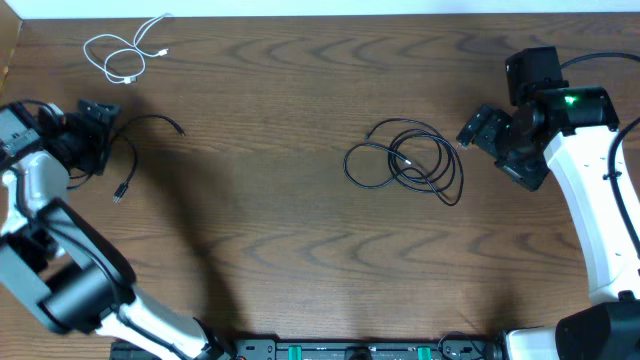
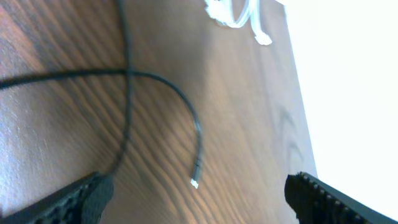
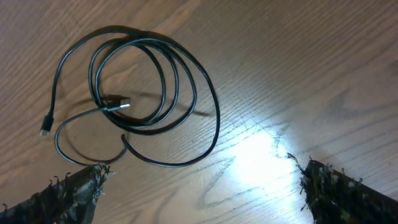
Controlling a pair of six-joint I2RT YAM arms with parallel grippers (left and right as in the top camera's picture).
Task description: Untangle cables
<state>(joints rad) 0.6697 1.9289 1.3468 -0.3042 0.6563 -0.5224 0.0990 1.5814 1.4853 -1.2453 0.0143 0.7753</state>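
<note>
**Overhead:** Three cables lie apart on the worktop (image 1: 300,280). The white cable (image 1: 122,52) sits in loose loops at 11 o'clock, near the far edge. The loose black cable (image 1: 150,122) is at 9 o'clock and runs in under the left gripper (image 1: 95,135). The black coil (image 1: 405,165) is just past centre toward 3 o'clock, with several loops stacked. The right gripper (image 1: 478,128) is just beside it at the coil's 2 o'clock, not touching. From up here I can't tell how wide either gripper stands.

**Left wrist:** The left gripper (image 2: 198,186) is spread wide with nothing clamped.
- The loose black cable (image 2: 161,79) crosses itself at 11 o'clock in this view.
- One strand drops toward the 7 o'clock finger (image 2: 74,199) and goes out of sight there; contact is unclear.
- Its plug tip (image 2: 194,182) lies on the wood between the fingers.
- The white cable (image 2: 239,15) is at 1 o'clock, close to the worktop edge.

Risks:
- That side strand could snag on the finger as the arm moves.
- A snag could drag the black cable onto the white one, or sweep the white one off the edge.
- The plug is thin, so a closing pinch could slip off it.

**Right wrist:** The right gripper (image 3: 199,174) is also apart and empty, on the 5 o'clock side of the black coil (image 3: 155,81).
- One plug (image 3: 121,104) lies inside the loops.
- The other end (image 3: 45,130) is out at 9 o'clock.

Risks:
- A grab on the coil body would likely catch several strands and lift the whole bundle.
- Pulling the inner plug through the wrong loop could cinch a knot.
</note>
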